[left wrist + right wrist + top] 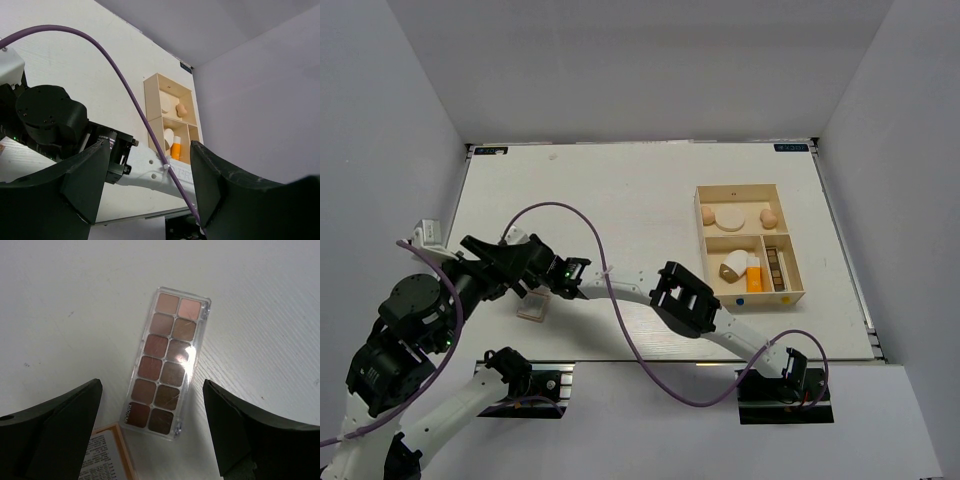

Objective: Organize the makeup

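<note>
White table (75,300) — palette (167,365), printed card (107,452) beside

"What stays unclear from above?"

"Where the left arm (485,268) and right arm (630,290) meet, a pinkish item (533,308) is half covered, and what it is cannot be told."

"And at the wrists?"

"On the right, a printed pack (107,455) is cut off by the bottom edge, its print too small to read. On the left, a cable (145,125) crosses the box (165,100), and one of the left jaws covers its near corner."
</note>
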Controlling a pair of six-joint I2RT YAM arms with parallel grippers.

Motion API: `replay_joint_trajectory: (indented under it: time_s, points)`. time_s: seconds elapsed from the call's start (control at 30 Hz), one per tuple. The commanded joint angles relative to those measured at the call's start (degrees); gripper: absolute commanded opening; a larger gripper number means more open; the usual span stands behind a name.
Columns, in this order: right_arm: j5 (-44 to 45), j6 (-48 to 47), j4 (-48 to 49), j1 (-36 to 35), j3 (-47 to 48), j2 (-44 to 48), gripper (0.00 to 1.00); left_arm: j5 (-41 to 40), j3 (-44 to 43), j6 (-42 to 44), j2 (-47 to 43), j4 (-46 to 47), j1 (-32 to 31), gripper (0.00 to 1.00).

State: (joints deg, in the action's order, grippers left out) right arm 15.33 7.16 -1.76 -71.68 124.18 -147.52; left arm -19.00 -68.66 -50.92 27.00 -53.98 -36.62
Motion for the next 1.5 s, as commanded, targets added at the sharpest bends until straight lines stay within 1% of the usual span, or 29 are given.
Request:
replay_joint_trajectory:
  time_s: [0.0,0.4,0.47,0.57,0.6,0.63,0.77,0.8,0.87,0.9,0.97,1.0,1.03,1.07,1.23,1.27,1.3,1.47]
  points:
    - [2.2,0.4,3.4,0.5,-0.2,-1.0,0.87,-0.1,0.7,-0.9,-0.5,0.1,-0.3,0.75]
    - [0.5,-0.1,3.5,0.4,-1.7,-3.2,0.78,-0.3,1.3,-1.5,-0.8,-0.3,-0.3,0.75]
    - [0.1,-0.3,3.3,0.5,-2.2,-3.5,0.75,-0.4,1.7,-1.6,-1.1,-0.4,-0.3,0.75]
    - [-0.3,-0.3,3.2,0.5,-2.9,-3.8,0.65,-0.7,1.8,-1.8,-1.3,-0.6,-0.3,0.75]
    - [-1.0,-0.1,3.1,0.6,-3.1,-3.7,0.57,-0.9,1.9,-2.0,-1.4,-0.7,-0.3,0.75]
    - [-1.5,-0.2,3.0,0.6,-3.1,-3.7,0.54,-0.9,1.9,-2.0,-1.3,-0.7,-0.3,0.75]
    - [-5.5,0.3,1.8,1.5,-3.2,-2.9,0.43,-1.1,2.3,-2.1,-1.5,-0.2,-0.3,0.75]
    - [-6.3,0.3,1.8,2.3,-3.2,-2.4,0.39,-1.0,2.7,-2.2,-1.4,0.0,-0.3,0.75]
    - [-8.6,0.2,-0.3,2.9,-3.5,-0.6,0.35,-0.8,3.0,-2.3,-1.4,0.4,-0.3,0.75]
    - [-11.5,-0.1,-0.6,3.3,-3.9,0.3,0.3,-0.6,3.4,-2.3,-1.4,1.0,-0.3,0.74]
    - [-14.7,-0.9,-1.1,5.1,-4.6,3.7,0.22,-0.4,4.2,-2.3,-1.5,1.6,-0.3,0.74]
    - [-16.7,-1.1,-1.5,5.9,-5.5,5.0,0.09,-0.4,4.6,-2.3,-1.4,2.2,-0.3,0.74]
    - [-17.2,-1.4,-1.7,6.8,-6.2,6.2,0.03,-0.3,5.2,-2.3,-1.4,2.6,-0.3,0.74]
    - [-18.5,-1.8,-2.0,7.7,-6.9,8.7,0.0,-0.3,5.6,-2.3,-1.4,3.0,-0.3,0.74]
    - [-22.8,-2.3,-4.1,12.1,-13.7,18.9,0.0,0.2,8.1,-2.6,-1.2,5.3,-0.3,0.72]
    - [-23.9,-2.4,-4.7,14.4,-14.9,20.2,0.0,0.2,8.5,-2.9,-1.3,5.5,-0.3,0.72]
    - [-24.6,-3.0,-5.5,15.2,-16.1,21.6,0.0,0.3,8.7,-3.1,-1.3,5.5,-0.3,0.72]
    - [-28.6,-5.5,-10.0,23.2,-22.4,31.0,0.0,-2.3,10.9,-8.0,-1.4,1.1,-0.3,0.71]
